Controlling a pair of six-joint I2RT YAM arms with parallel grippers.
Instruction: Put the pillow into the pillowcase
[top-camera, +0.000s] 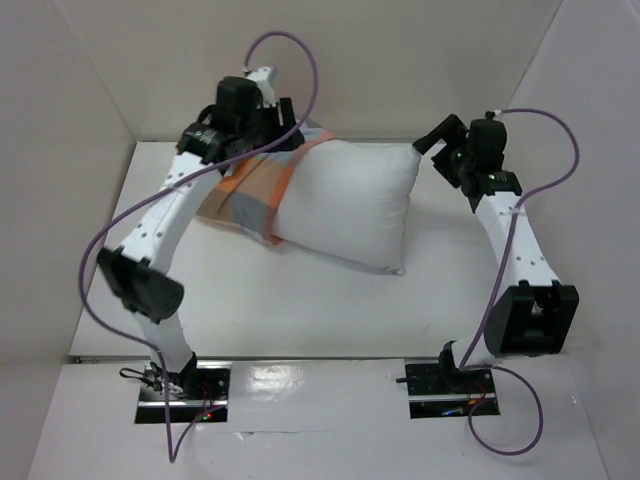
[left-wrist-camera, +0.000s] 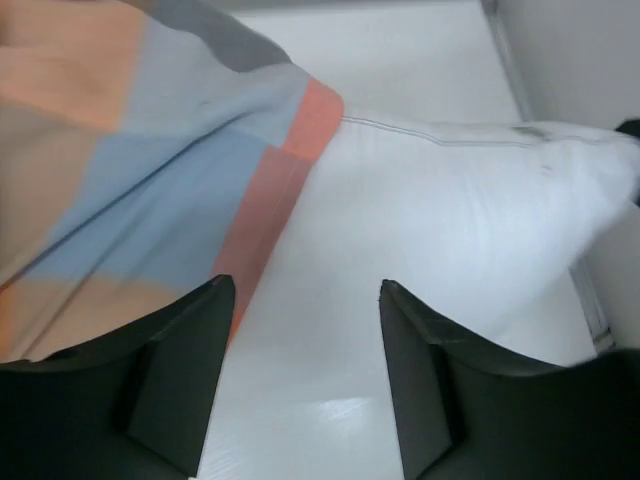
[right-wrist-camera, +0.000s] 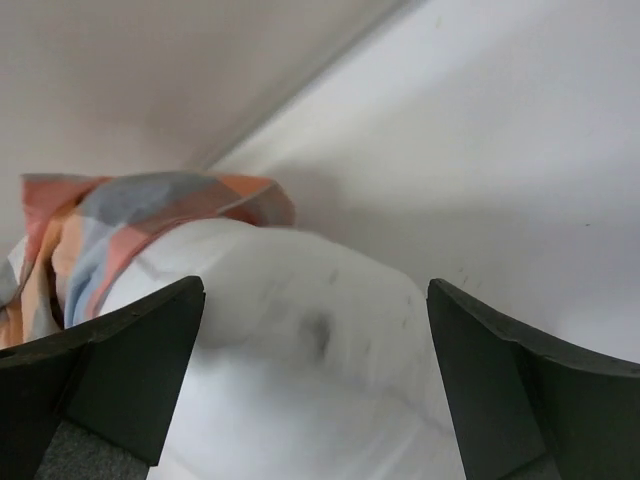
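The white pillow (top-camera: 350, 205) lies across the far middle of the table. Its left end is inside the checked pillowcase (top-camera: 248, 195); most of it lies bare. My left gripper (top-camera: 283, 128) is open and empty above the pillowcase's far edge. In the left wrist view the gripper (left-wrist-camera: 305, 290) hangs over the pillowcase's orange hem (left-wrist-camera: 280, 200), with the pillowcase (left-wrist-camera: 130, 170) to the left and the pillow (left-wrist-camera: 450, 220) to the right. My right gripper (top-camera: 432, 140) is open at the pillow's far right corner. In the right wrist view its jaws (right-wrist-camera: 315, 290) straddle the pillow's end (right-wrist-camera: 310, 380) without gripping it, and the pillowcase (right-wrist-camera: 130, 220) shows beyond.
White enclosure walls stand close behind (top-camera: 380, 70) and to both sides (top-camera: 60, 170) of the table. Purple cables (top-camera: 300, 55) loop over both arms. The bare tabletop (top-camera: 300, 310) lies between the pillow and the arm bases.
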